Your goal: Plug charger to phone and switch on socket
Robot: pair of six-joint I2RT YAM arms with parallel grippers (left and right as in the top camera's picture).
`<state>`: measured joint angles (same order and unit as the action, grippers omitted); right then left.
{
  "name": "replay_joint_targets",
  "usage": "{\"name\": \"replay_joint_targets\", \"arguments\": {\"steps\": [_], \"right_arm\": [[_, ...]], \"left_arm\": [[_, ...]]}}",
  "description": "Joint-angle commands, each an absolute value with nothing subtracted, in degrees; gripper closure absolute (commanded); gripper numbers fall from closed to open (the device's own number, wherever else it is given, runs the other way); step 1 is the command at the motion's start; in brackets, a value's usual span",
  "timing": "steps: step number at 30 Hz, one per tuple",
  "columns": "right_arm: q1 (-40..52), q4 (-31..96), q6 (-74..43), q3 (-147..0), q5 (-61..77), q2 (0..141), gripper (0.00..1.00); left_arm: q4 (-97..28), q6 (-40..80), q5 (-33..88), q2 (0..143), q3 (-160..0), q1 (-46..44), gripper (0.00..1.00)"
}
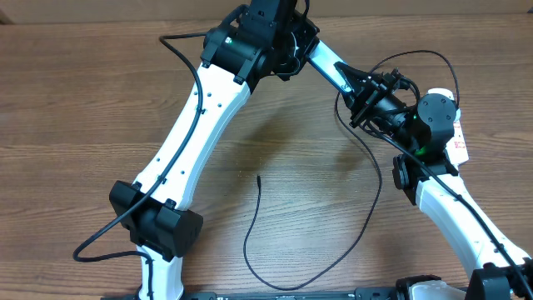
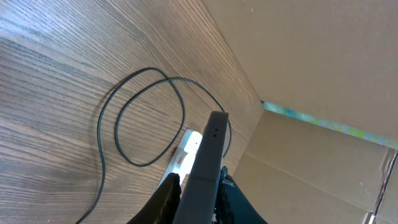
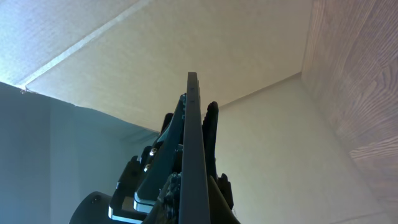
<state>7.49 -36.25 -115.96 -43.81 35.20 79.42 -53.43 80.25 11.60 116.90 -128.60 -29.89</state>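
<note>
below the phone point(image 2: 208, 158), the charger point(image 2: 149, 68) loops beside the socket point(image 2: 186, 151).

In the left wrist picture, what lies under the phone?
One end of the white socket strip with a red mark shows beneath the phone, beside the looped black cable. Its remainder is covered.

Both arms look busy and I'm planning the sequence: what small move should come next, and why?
Probably open the right end effector, leaving the phone with the left end effector. Both grip it now, while the charger lies untouched on the table, so one arm must be freed to fetch its tip.
</note>
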Motion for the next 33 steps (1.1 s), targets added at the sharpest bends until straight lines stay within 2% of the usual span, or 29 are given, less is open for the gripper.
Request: {"name": "replay_joint_targets", "arguments": {"steps": [1, 3, 5, 13, 22, 24, 25, 31, 33], "right_arm": [[7.7, -39.4, -123.9, -45.1, 36.1, 78.7, 0.96], [7.7, -39.4, -123.9, -45.1, 36.1, 78.7, 0.95], [7.7, -39.4, -123.9, -45.1, 36.1, 78.7, 0.89], [7.7, -39.4, -123.9, -45.1, 36.1, 78.7, 0.88], [7.7, -39.4, -123.9, -45.1, 36.1, 78.7, 0.5], [7.7, -39.4, -123.9, -45.1, 36.1, 78.7, 0.39], [7.7, -39.4, -123.9, -45.1, 36.1, 78.7, 0.29], [7.7, -39.1, -116.7, -45.1, 37.2, 78.7, 0.0], [7.7, -39.1, -111.9, -45.1, 38.1, 78.7, 0.0]], "left_arm": [[-54.9, 82.7, 11.4, 116.7, -128.6, -29.6, 0.96], [-54.9, 82.7, 11.4, 116.7, -128.6, -29.6, 0.96], [-54.8, 82.7, 11.4, 116.7, -128.6, -29.6, 0.96], [-54.7, 82.8, 11.4, 116.7, -128.6, -29.6, 0.96], [-54.7, 82.7, 11.4, 116.7, -128.6, -29.5, 0.96], [-54.7, 82.7, 11.4, 116.7, -128.6, -29.4, 0.96], [-54.8, 82.7, 11.4, 116.7, -128.6, -29.2, 0.96], [-55.3, 77.3, 14.2, 116.7, -128.6, -26.0, 0.96], [-55.6, 73.4, 16.9, 116.7, -128.6, -23.9, 0.96]]}}
